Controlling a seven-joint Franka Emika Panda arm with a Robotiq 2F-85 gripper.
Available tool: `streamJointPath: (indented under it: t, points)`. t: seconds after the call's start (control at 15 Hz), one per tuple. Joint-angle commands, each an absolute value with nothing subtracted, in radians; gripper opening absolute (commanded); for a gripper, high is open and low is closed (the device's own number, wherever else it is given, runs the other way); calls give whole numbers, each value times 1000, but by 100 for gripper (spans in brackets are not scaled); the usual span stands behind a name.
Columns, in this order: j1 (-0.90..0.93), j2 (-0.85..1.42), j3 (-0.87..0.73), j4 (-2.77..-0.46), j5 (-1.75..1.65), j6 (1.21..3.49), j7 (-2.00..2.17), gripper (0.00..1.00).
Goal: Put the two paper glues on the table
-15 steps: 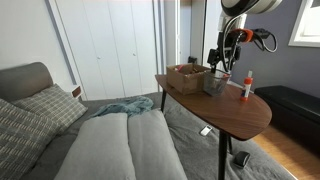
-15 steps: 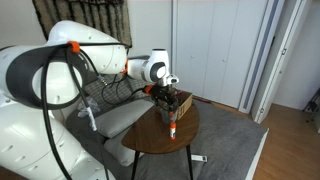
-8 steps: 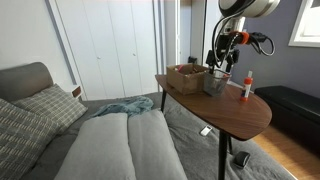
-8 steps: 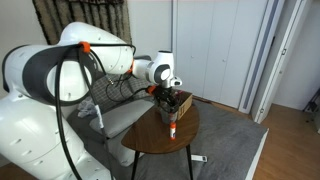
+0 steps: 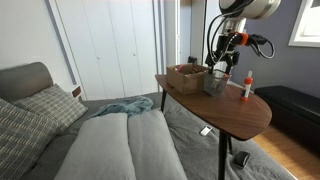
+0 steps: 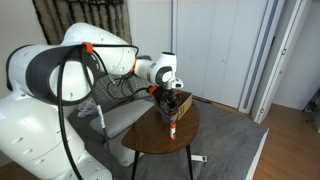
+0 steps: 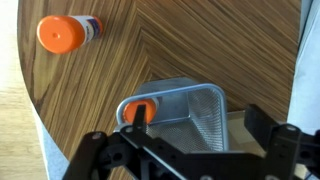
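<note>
One paper glue, a small white bottle with an orange-red cap, stands on the brown table [image 5: 225,112] beside the grey mesh cup [image 5: 216,82]; it shows in both exterior views [image 5: 247,87] [image 6: 173,128] and in the wrist view [image 7: 62,33]. The other paper glue [image 7: 138,110] stands inside the mesh cup [image 7: 185,108], with only its orange cap showing. My gripper [image 7: 200,128] is open right above the cup, with its fingers on either side of the cup's rim. One finger lies over the cap's edge. In an exterior view the gripper [image 5: 222,64] hangs just over the cup.
A brown open box [image 5: 185,76] stands on the table beside the cup, also seen in an exterior view [image 6: 181,102]. A grey sofa with pillows [image 5: 110,140] is next to the table. A dark bench [image 5: 295,105] stands beyond the table.
My gripper has come down a little toward the mesh cup. The bottles and the cup have not moved.
</note>
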State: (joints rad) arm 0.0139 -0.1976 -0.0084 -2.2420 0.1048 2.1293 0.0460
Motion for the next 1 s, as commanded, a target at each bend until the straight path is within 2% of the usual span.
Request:
streamJointPath:
  t: [0.0,0.93]
  points:
    - [15,-181,-12,-2230,150,2141,31,100]
    - [40,-163,10,-2230,149,2189,12,100]
